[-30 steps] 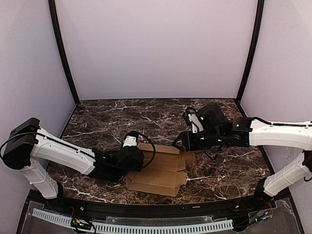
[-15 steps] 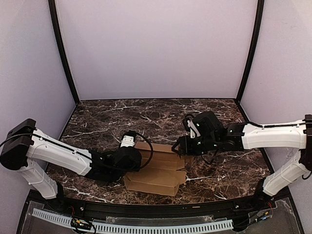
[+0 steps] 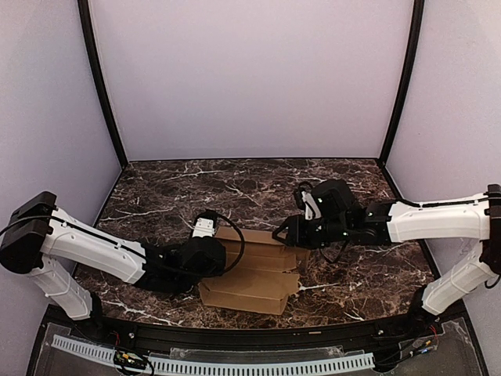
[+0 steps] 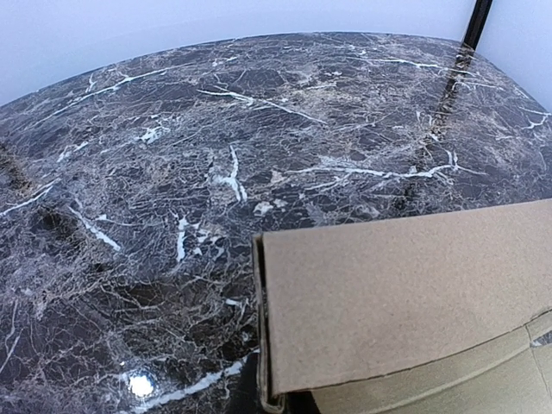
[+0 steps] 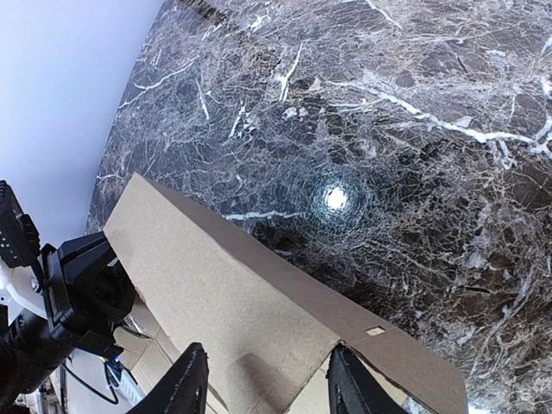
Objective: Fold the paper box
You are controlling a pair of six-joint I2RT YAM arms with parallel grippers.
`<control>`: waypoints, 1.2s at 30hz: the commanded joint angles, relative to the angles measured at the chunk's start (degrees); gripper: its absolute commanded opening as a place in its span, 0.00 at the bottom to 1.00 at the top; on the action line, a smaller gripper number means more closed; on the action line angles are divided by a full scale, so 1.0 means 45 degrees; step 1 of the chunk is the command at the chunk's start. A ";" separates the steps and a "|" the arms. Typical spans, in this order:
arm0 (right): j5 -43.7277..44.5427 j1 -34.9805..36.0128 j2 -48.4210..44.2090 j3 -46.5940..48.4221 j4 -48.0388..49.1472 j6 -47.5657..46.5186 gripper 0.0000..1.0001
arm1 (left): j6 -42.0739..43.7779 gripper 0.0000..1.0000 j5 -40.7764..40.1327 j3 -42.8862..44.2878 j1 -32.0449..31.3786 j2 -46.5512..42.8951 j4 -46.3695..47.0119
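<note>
I see the paper box (image 3: 254, 274) running left to right.
Right gripper (image 5: 267, 360) gapes astride its right end; left gripper (image 3: 211, 255) is clenched at its left.

From above, your left gripper's (image 3: 222, 255) fingertips are hidden behind its own black wrist and the plain brown cardboard paper box (image 3: 254, 274), so you can't tell whether they pinch a panel. Its wrist camera shows only bits of its fingers, and the box runs off the right and bottom edges. In the right wrist view, the bottom edge cuts off the right gripper's (image 5: 269, 358) black fingers (image 5: 191, 384).
</note>
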 commanded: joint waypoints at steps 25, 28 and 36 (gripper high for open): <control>-0.0525 -0.0047 -0.0419 -0.1642 0.3029 0.1970 0.11 | 0.0213 0.01 -0.0059 -0.0481 -0.0226 -0.0555 0.0825; -0.0513 -0.0052 -0.0441 -0.1644 0.3028 0.1993 0.08 | 0.0209 0.01 -0.0056 -0.0499 -0.0226 -0.0603 0.0847; -0.0289 -0.0053 -0.0784 -0.1381 0.2541 0.1654 0.30 | 0.0210 0.01 -0.0239 -0.0456 -0.0226 -0.0603 0.0701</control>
